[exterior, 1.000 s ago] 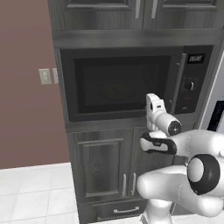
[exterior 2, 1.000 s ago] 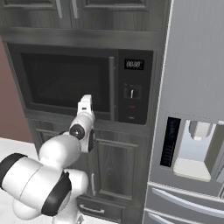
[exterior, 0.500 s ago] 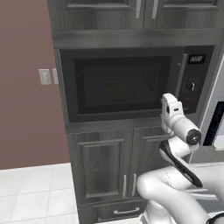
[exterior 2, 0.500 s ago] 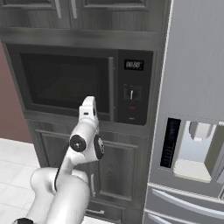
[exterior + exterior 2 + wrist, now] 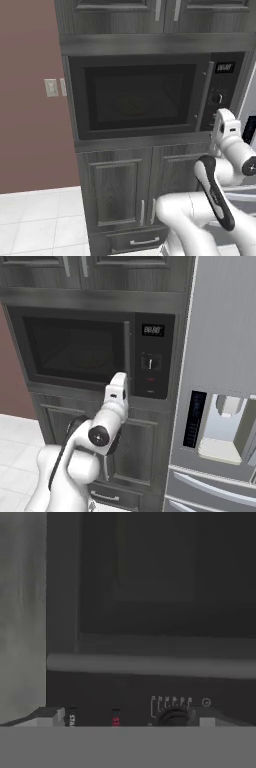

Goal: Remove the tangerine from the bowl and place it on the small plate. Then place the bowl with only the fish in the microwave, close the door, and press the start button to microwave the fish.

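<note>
since a second ago: arm swung right, from the middle of the door [image 5: 137, 95] to the control panel [image 5: 151, 361]; jaws gone from narrow to wide.

item 1, gripper [image 5: 125, 714]: fingers spread wide, holding nothing. in the hand view one tip sits at each lower corner, with the panel's markings between them. i judge they are parted simply because nothing needs gripping now.

item 2, microwave [image 5: 150, 95]: built into dark cabinets. door shut flush, window dark; whether the bowl and fish sit inside i cannot tell through the glass.

item 3, handle [image 5: 127, 358]: long grey bar, upright at the door's right edge beside the panel. the hand is rolled, so in the hand view it lies as a pale horizontal band.

item 4, panel: narrow strip, long axis vertical, facing out toward me. display on top, dial [image 5: 151, 362] mid, small red mark [image 5: 150, 379] below. i am pointed close at its lower part, placed, i judge, for pressing start. a red mark and a label reading "sta" show between my tips.

item 5, fridge [image 5: 220, 406]: just right of the panel.
</note>
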